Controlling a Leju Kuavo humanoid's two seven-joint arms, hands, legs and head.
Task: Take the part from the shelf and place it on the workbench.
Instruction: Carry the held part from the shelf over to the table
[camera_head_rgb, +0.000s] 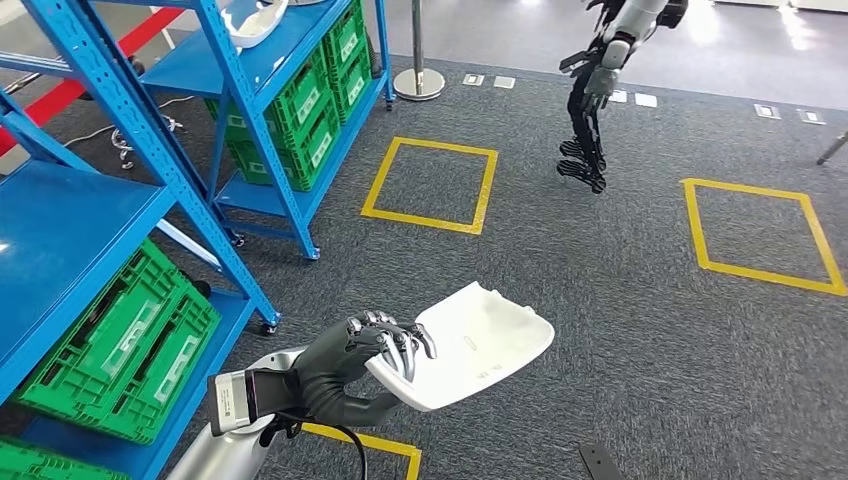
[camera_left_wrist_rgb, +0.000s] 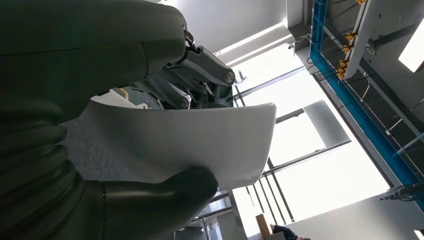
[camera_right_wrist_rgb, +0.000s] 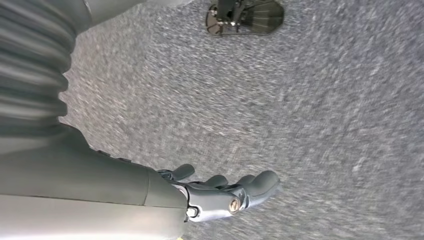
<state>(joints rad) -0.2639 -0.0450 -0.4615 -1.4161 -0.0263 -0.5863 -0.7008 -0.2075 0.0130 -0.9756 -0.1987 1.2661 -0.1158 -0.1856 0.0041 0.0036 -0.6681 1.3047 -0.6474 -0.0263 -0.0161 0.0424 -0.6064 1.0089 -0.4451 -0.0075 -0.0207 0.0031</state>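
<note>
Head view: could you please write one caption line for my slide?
Left hand holds white part above grey carpet, beside blue shelf.

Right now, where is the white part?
In the head view the white part is held in the left hand, low in the middle over the grey carpet, right of the blue shelf with green crates.

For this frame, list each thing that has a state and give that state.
White moulded plastic part: held in the left hand, off the shelf, above the carpet.
Left hand: grips the part's edge.
Right hand: holds nothing, fingers apart, over grey carpet.
Green plastic crates: stowed on the blue metal shelf.
</note>
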